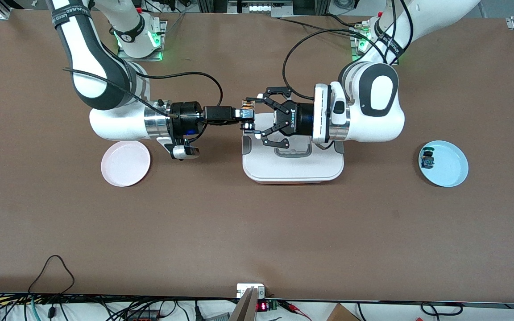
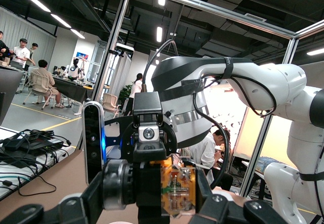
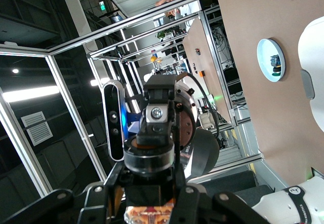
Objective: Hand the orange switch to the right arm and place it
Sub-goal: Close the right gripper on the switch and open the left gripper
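Observation:
The orange switch (image 1: 247, 105) hangs in the air between both grippers, over the white lidded box (image 1: 292, 171) in the middle of the table. In the left wrist view its silver ring, black body and orange-brown base (image 2: 177, 191) lie across my left gripper (image 2: 157, 203), with one finger at each end. My left gripper (image 1: 250, 115) is shut on it. My right gripper (image 1: 246, 120) meets it head-on. In the right wrist view the right gripper (image 3: 149, 203) has a finger on each side of the switch's black body (image 3: 152, 214) and is shut on it.
A pink plate (image 1: 125, 163) lies toward the right arm's end. A light blue plate (image 1: 451, 171) toward the left arm's end holds a small green-capped blue part (image 1: 427, 159); the plate also shows in the right wrist view (image 3: 271, 67).

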